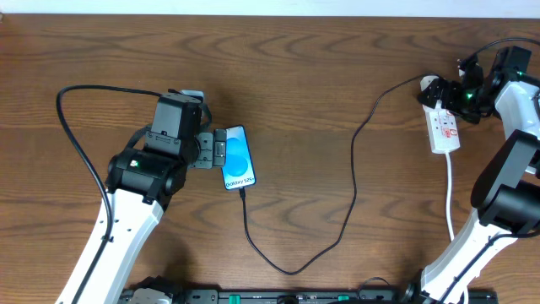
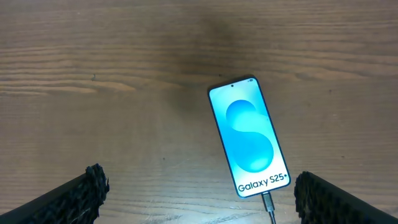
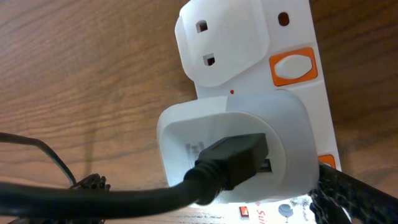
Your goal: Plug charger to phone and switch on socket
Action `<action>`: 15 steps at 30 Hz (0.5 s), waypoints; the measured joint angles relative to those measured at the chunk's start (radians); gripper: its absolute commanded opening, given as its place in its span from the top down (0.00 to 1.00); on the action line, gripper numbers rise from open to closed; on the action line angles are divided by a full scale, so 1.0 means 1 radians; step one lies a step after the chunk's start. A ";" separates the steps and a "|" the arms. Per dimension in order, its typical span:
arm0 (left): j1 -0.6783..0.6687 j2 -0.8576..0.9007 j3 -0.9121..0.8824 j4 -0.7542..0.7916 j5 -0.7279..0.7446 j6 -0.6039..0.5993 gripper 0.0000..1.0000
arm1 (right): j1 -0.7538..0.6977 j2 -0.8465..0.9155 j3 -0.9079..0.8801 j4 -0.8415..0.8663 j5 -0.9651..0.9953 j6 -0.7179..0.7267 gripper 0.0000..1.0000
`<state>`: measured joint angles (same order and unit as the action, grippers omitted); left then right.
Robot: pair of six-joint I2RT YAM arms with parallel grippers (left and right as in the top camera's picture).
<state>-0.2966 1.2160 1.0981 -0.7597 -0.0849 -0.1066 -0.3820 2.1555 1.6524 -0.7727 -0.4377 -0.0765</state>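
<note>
Wood-grain table is seen beneath both arms. The fingers of the left gripper are spread wide and empty, with the phone laid screen-up just ahead of them and the charger tip apparently already seated in its bottom edge. The fingers of the right gripper are likewise held wide, gripping nothing, over the socket and its plugged adapter, probably so that the orange switch can be pressed next.
</note>
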 measured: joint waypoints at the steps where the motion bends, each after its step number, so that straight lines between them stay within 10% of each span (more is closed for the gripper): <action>1: 0.000 0.000 0.000 0.000 0.000 0.000 0.02 | 0.000 0.000 -0.001 0.001 0.000 0.000 0.01; 15: 0.000 0.000 0.000 0.000 0.000 0.000 0.02 | -0.001 0.000 -0.032 0.065 -0.026 0.005 0.01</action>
<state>-0.2966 1.2160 1.0981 -0.7597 -0.0849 -0.1066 -0.3828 2.1551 1.6207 -0.7074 -0.4637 -0.0715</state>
